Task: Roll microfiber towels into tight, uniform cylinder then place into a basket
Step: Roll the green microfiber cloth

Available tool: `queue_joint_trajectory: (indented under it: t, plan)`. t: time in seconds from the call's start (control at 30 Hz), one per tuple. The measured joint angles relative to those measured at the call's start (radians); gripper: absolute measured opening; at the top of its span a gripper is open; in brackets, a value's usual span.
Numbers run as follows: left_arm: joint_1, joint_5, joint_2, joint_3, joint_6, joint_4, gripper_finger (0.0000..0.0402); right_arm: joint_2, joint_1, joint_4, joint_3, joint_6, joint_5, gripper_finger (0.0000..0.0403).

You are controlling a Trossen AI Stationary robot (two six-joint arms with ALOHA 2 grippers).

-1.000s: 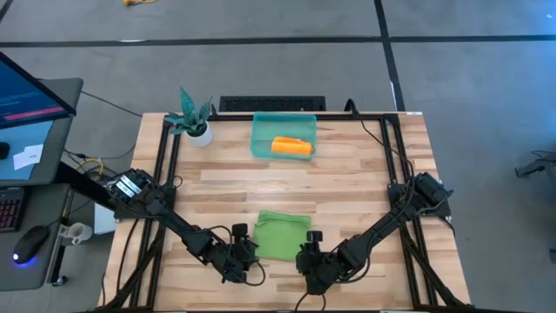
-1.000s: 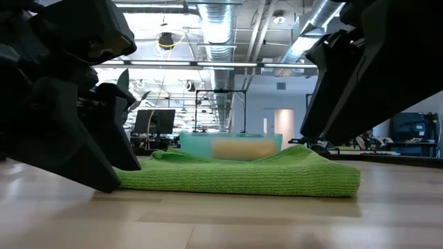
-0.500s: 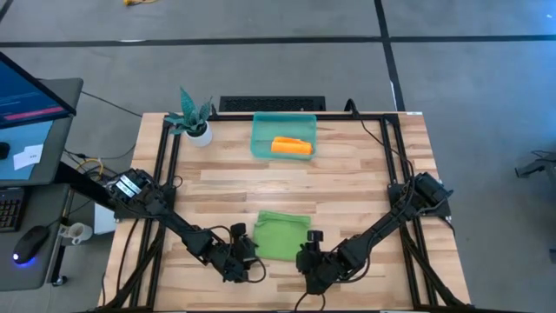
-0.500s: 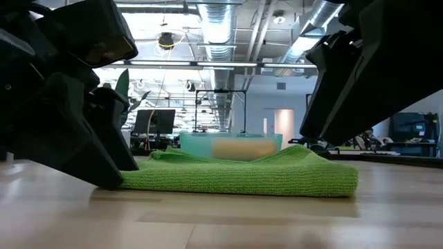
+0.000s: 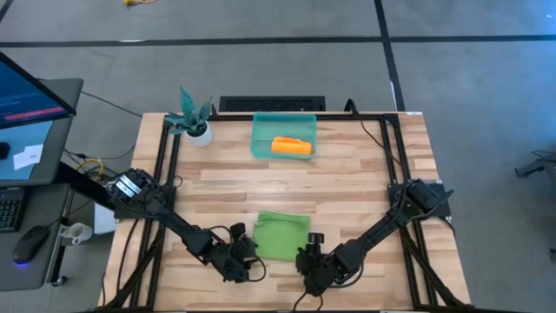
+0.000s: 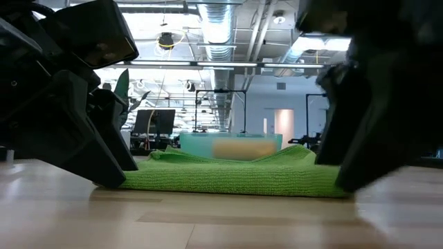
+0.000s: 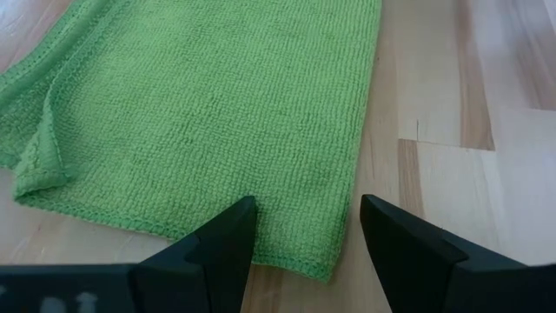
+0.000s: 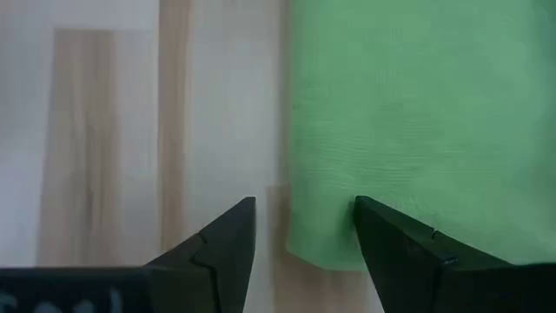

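Overhead, the lime green towel (image 5: 281,235) lay flat on the wooden table (image 5: 347,183), near the front edge and about midway between the two arms. I had both arms brought low to its near corners. The left gripper (image 5: 246,254) sat at the towel's near left corner; the right gripper (image 5: 306,257) sat at its near right corner.

From the left wrist, I saw the left gripper's fingers (image 7: 221,248) spread apart, nothing between them but the towel's hemmed edge (image 7: 217,130), with the corner lying just ahead of the gap. One side of the cloth showed a small fold along its border. From the right wrist, the right gripper (image 8: 304,230) likewise stood open and empty, one finger over bare wood and the other over the towel's edge (image 8: 417,113).

At table height, the green towel (image 6: 228,176) appeared as a low, slightly rumpled layer, flanked by the dark bulk of both grippers, which reached down to the table surface at either end of it.

At the far side of the table sat the teal basket (image 5: 261,143), and inside it lay the orange-yellow towel (image 5: 291,146), already rolled into a short cylinder. Beside the basket stood a small white pot with a teal plant (image 5: 191,117).
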Motion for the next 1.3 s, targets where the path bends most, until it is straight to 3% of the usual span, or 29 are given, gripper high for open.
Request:
queue_joint_trajectory:
  t: [0.33,0.7,0.8,0.93,1.07,1.3]
  plan:
    - [0.0,0.013,0.0,0.0,-0.026,-0.003,0.019,0.044,-0.015,-0.01,0.009,0.044,-0.022,0.0196]
    - [0.0,0.134,-0.002,0.001,-0.041,0.017,0.01,0.044,-0.022,-0.036,0.008,0.036,-0.065,0.0019]
    - [0.0,0.192,-0.003,0.002,-0.059,0.031,0.007,0.043,-0.024,-0.043,0.014,0.013,-0.104,0.0015]
    - [0.002,0.294,-0.003,0.002,-0.094,0.066,0.0036,0.046,-0.026,-0.06,0.052,-0.027,-0.203,0.0032]
    - [0.017,0.395,0.001,0.023,-0.159,0.062,0.001,0.05,-0.024,-0.062,0.1,-0.1,-0.356,0.0019]
    - [0.042,0.563,0.003,0.072,-0.291,0.061,0.0009,0.054,-0.055,-0.046,0.127,-0.156,-0.614,0.0014]
